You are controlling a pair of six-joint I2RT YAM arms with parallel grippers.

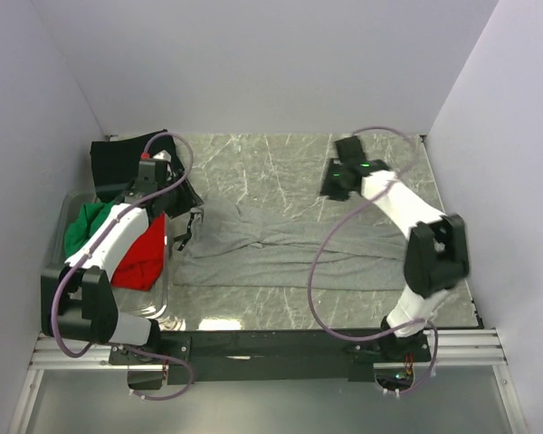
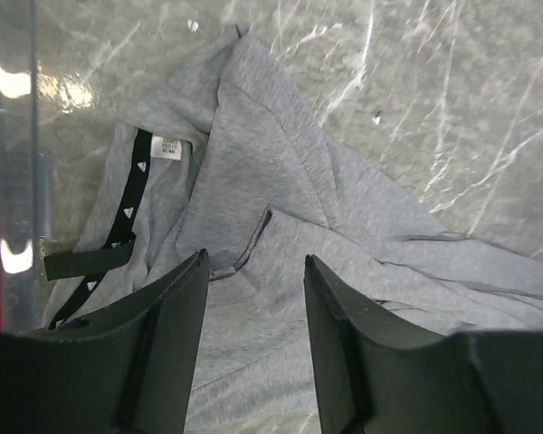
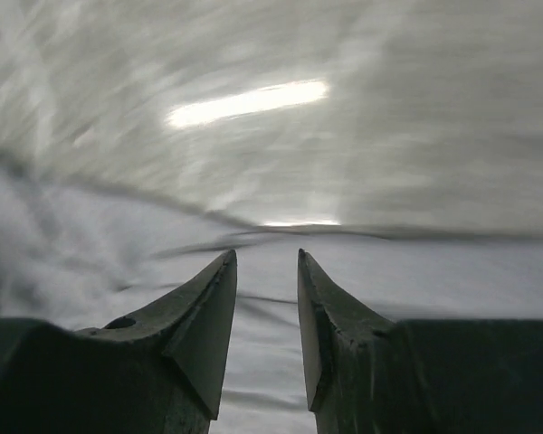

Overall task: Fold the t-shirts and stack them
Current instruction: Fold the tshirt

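Observation:
The heather-grey t-shirt [image 1: 290, 249] lies crumpled and stretched across the marble table. In the left wrist view its collar end [image 2: 253, 154] shows a dark inner collar tape [image 2: 131, 194] and a white label. My left gripper [image 1: 183, 199] hovers over that collar end, open and empty [image 2: 255, 256]. My right gripper [image 1: 333, 188] is above the marble just behind the middle of the shirt's back edge, open and empty [image 3: 266, 252]; that view is blurred. A green shirt [image 1: 86, 226] and a red shirt [image 1: 143, 258] sit in the bin. A black shirt [image 1: 118, 163] hangs at the back left.
A clear plastic bin [image 1: 68, 203] stands at the left edge of the table; its wall [image 2: 14, 163] is close beside my left gripper. White walls enclose the table on the left, back and right. Bare marble [image 1: 262, 167] lies behind the grey shirt.

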